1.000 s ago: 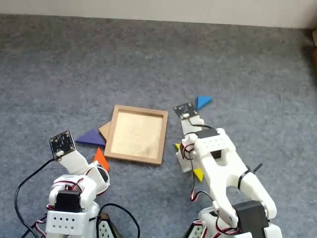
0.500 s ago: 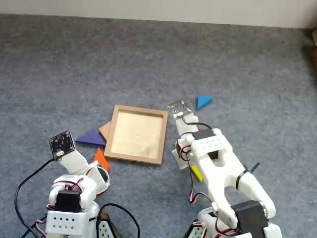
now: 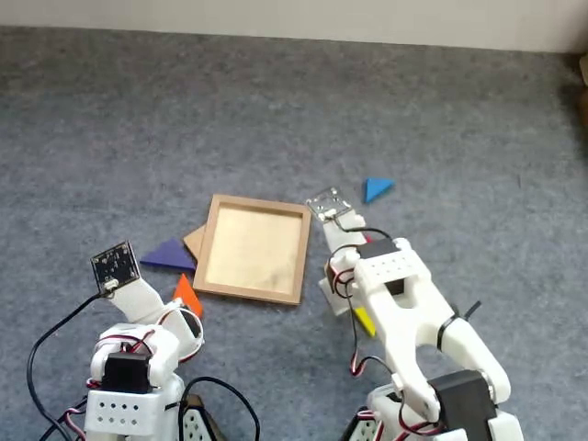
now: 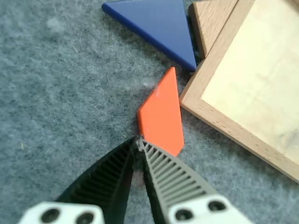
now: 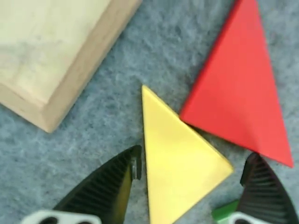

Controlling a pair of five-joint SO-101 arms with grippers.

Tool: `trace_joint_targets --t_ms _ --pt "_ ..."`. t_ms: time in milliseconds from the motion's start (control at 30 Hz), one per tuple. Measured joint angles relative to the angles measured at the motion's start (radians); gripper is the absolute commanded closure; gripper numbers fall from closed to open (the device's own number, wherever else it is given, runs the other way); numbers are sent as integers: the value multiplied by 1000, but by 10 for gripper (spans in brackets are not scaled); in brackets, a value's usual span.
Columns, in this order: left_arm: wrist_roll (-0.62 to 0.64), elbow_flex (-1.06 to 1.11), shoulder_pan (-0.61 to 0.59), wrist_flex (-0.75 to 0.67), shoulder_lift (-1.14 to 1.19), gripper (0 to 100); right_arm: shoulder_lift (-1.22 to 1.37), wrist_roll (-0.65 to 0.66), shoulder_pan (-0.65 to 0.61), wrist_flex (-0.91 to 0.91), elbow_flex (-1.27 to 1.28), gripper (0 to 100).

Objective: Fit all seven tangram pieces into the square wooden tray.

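The desk (image 3: pixel 276 101) is surfaced in grey felt. The square wooden tray (image 3: pixel 246 294) is laid flat upon it. Three pieces are noted on the left arm's side, beside the tray: a dark blue triangle (image 3: pixel 169 254), a tan piece (image 3: pixel 194 242) and an orange parallelogram (image 3: pixel 187 295). On the opposite side a yellow triangle (image 5: pixel 177 163) and a red triangle (image 5: pixel 238 93) are found touching, with a light blue triangle (image 3: pixel 376 188) set apart.

My bench (image 3: pixel 230 110) wears a grey, felt-like cover under even light. Along its far edge I see a pale wall (image 3: pixel 276 14), and a brown thing (image 3: pixel 582 81) at the right edge.
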Motion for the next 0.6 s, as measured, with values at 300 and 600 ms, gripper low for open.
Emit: trace_joint_targets --t_ms 300,600 --pt "0 0 0 0 0 994 114 0 -3 -2 -17 666" --pt "0 0 0 0 0 994 91 3 0 -3 -11 777"
